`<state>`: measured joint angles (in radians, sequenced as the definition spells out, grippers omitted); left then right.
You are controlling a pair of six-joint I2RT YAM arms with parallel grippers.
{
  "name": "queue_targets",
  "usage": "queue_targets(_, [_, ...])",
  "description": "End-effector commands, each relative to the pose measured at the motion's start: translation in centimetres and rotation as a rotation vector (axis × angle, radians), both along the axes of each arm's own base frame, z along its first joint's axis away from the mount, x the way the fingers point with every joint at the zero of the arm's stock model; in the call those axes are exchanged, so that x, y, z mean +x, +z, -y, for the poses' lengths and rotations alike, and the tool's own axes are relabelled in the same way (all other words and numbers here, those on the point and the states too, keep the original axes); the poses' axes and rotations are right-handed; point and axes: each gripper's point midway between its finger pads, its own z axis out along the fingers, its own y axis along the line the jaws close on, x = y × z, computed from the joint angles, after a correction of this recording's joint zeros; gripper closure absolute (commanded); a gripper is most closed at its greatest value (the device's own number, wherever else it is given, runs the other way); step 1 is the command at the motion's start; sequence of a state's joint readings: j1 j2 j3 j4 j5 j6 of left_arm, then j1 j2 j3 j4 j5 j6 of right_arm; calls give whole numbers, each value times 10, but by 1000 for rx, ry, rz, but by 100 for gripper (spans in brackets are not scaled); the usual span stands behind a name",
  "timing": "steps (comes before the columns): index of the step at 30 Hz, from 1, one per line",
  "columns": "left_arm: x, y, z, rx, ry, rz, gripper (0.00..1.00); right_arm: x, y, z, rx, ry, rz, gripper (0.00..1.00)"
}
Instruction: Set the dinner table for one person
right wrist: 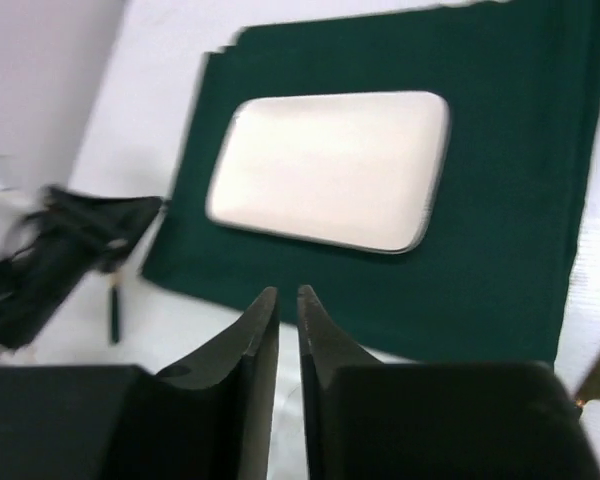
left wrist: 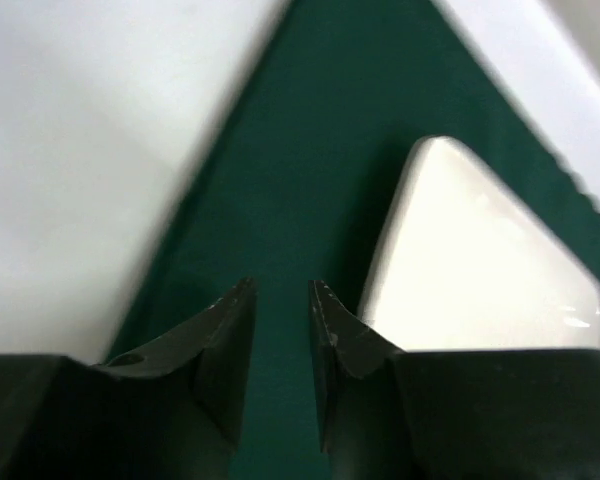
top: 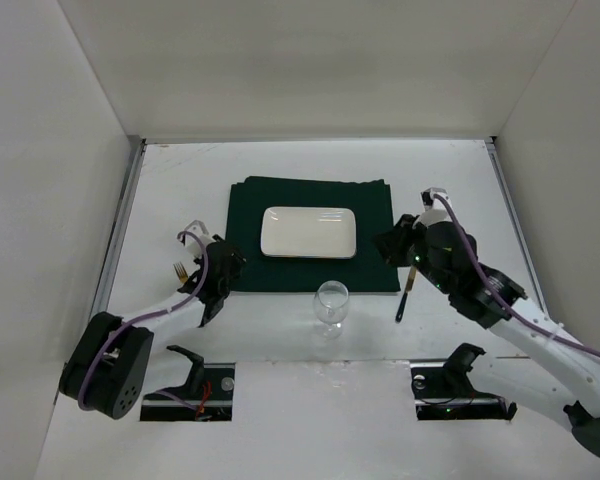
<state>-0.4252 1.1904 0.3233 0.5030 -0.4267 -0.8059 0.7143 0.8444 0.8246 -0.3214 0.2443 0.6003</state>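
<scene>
We see the large flat matte white counter (top: 180, 190) filling the floor of a white-walled enclosure, with thin silver rails (top: 120, 230) along its two side edges. At its middle lies a dark green rectangular cloth placemat (top: 370, 215), and a small white rectangular plate (top: 309, 232) sits flat on the cloth, slightly nearer its front edge. A clear stemmed glass (top: 331, 305) stands upright on the bare counter just beside the placemat's near edge, roughly in line with the plate.

To the left of the placemat we make out the gold-coloured tines of a fork (top: 183, 270) on the counter. The rest of it is hidden under the left arm. To the right of the placemat, a slim dark utensil (top: 405, 298) lies on the counter, pointing roughly toward the arms. We cannot tell what kind it is.

The left fingers (left wrist: 225, 340) hover over the left part of the placemat, with the plate's corner just to their right. They are drawn close with a narrow gap between them and nothing in it. The right fingers (right wrist: 255, 350) sit above the placemat's right side, facing the plate. They are almost together, with only a sliver between them, and they grip nothing.
</scene>
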Motion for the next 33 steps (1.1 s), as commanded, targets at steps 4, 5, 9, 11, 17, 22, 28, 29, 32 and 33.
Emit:
queue_targets(4, [-19, -42, -16, -9, 51, -125, 76, -57, 13, -6, -209, 197, -65, 76])
queue_targets(5, [-20, -45, -15, -9, 47, -137, 76, -65, 11, -13, -235, 233, -79, 69])
queue_targets(9, [-24, -56, -16, -14, 55, -167, 76, -82, 9, -38, -331, 343, -87, 48])
queue_targets(11, [-28, -58, -15, -25, 52, -173, 77, -89, 6, -49, -381, 391, -97, 47])
queue_targets(17, [-43, -64, -14, -46, 47, -188, 77, -95, -3, -64, -504, 447, -105, 48])
queue_targets(22, [-49, -56, -14, -45, 43, -173, 77, -90, -10, -67, -547, 440, -110, 48])
queue_targets(28, [-42, -20, -19, -18, 34, -86, 76, -82, -22, -70, -608, 429, -115, 56])
queue_targets(29, [-39, -11, -19, -14, 31, -59, 75, -82, -22, -72, -612, 433, -112, 57])
queue_targets(32, [-29, 16, -15, -15, 28, 18, 73, -77, -23, -74, -641, 423, -109, 63])
queue_targets(33, [-26, 24, -13, -15, 25, 35, 73, -75, -24, -74, -648, 419, -109, 65])
